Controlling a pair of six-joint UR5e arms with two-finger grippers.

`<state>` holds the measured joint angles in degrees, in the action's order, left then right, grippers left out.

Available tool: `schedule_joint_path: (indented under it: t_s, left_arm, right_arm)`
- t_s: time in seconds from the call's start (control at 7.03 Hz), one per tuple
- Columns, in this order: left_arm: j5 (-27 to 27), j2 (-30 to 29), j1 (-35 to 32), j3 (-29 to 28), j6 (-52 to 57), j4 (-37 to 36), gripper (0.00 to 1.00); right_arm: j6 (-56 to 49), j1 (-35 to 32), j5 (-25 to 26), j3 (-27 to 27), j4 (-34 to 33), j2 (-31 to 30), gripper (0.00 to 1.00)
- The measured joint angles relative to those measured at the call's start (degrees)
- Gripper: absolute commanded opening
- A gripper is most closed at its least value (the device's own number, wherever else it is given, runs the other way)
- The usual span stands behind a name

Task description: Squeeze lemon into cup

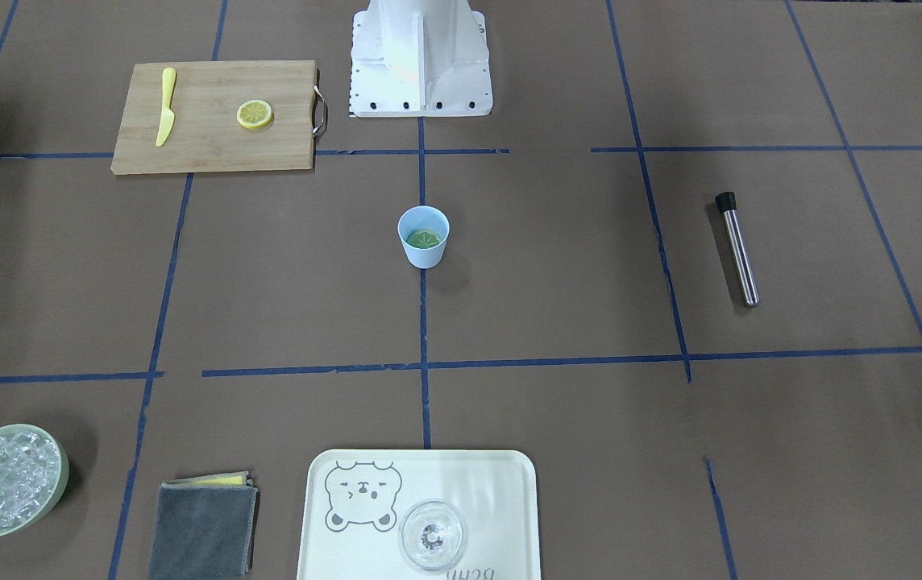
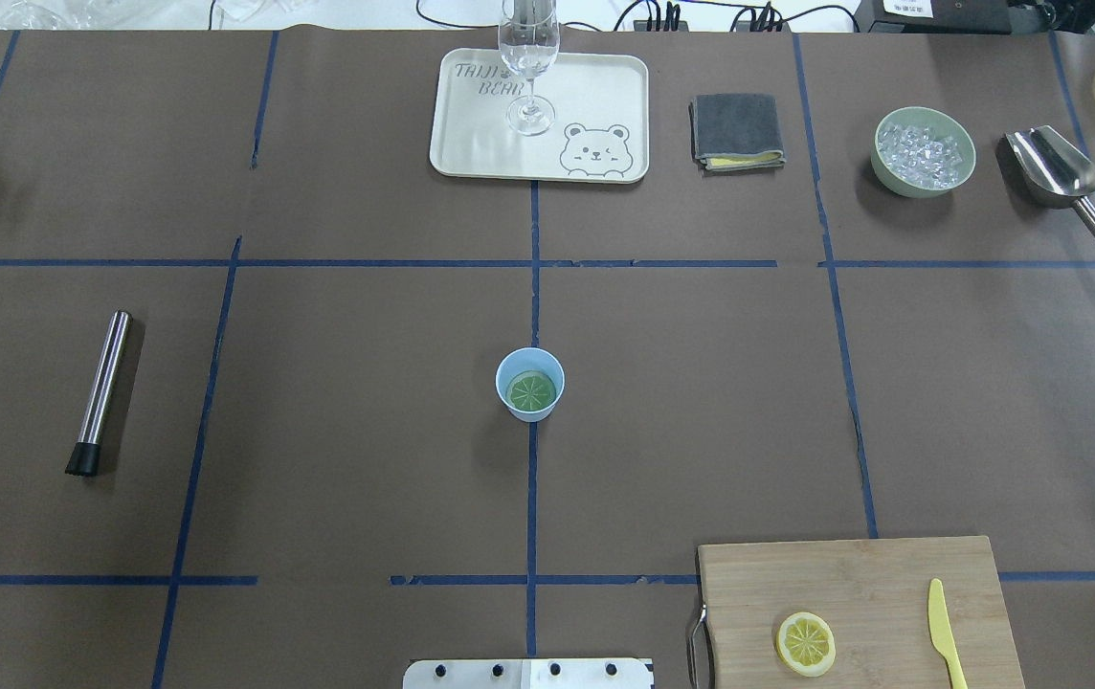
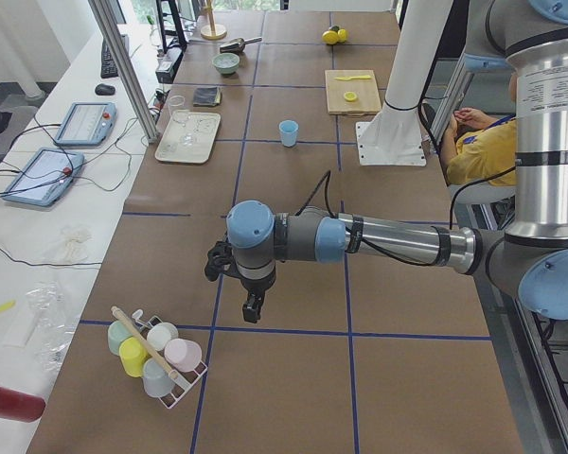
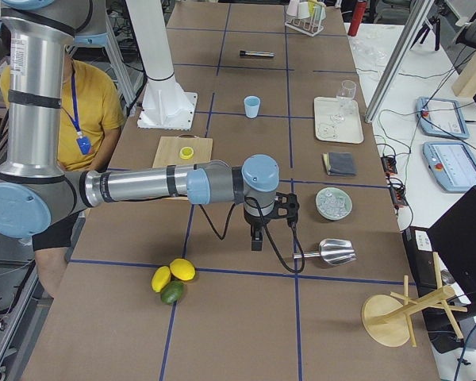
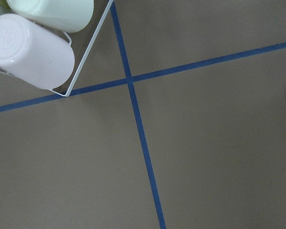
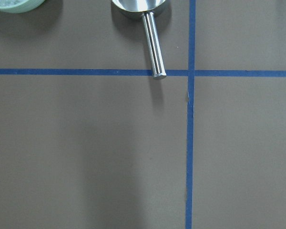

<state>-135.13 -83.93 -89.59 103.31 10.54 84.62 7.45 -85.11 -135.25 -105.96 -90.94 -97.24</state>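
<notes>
The light-blue cup (image 1: pixel 423 236) stands upright at the table's centre; it also shows in the overhead view (image 2: pixel 529 384). One lime slice (image 2: pixel 530 391) lies flat inside it and looks greenish (image 1: pixel 423 238). A lemon slice (image 1: pixel 255 113) lies on the wooden cutting board (image 2: pixel 854 593). My left gripper (image 3: pixel 253 307) hangs far from the cup at the table's left end. My right gripper (image 4: pixel 256 238) hangs at the right end, near the scoop. Both show only in the side views, so I cannot tell if they are open or shut.
A yellow knife (image 1: pixel 165 105) lies on the board. A tray (image 2: pixel 471 144) holds a clear glass (image 2: pixel 529 57). A grey cloth (image 2: pixel 737 130), a green ice bowl (image 2: pixel 924 151), a metal scoop (image 2: pixel 1060 177), a steel muddler (image 2: pixel 100 392) and a cup rack (image 3: pixel 156 355) lie around.
</notes>
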Motion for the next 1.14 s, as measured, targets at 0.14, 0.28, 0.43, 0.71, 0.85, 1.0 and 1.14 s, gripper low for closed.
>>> schedule_joint_path:
  t_s: [0.14,0.28,0.43,0.71,0.85,1.0,1.14]
  left_arm:
    - [0.1,0.05,0.0,0.29,-0.02,-0.06,1.0]
    - [0.13,0.1,0.01,0.34,-0.03,-0.12,1.0]
    - [0.01,0.02,0.03,0.51,0.0,-0.07,1.0]
    - [-0.5,0.0,-0.01,0.39,0.12,2.14,1.0]
    - [-0.61,0.4,-0.24,0.99,0.15,3.9,1.0]
    - [-0.62,0.91,-0.59,2.03,0.17,4.77,1.0]
    - [-0.42,1.07,-0.78,2.38,0.15,5.12,1.0]
  right_arm:
    - [-0.28,0.85,0.91,-0.55,0.51,0.98,1.0]
    - [-0.53,1.26,1.48,-0.8,0.67,1.91,1.0]
    - [-0.4,1.43,1.69,-0.92,0.52,2.91,1.0]
    - [0.52,3.06,1.39,0.28,0.38,4.05,1.0]
    - [0.93,3.46,1.15,0.45,0.37,4.39,1.0]
    - [1.15,3.52,1.04,-0.22,0.35,4.31,1.0]
    - [1.29,3.57,1.02,-0.69,0.33,4.23,1.0]
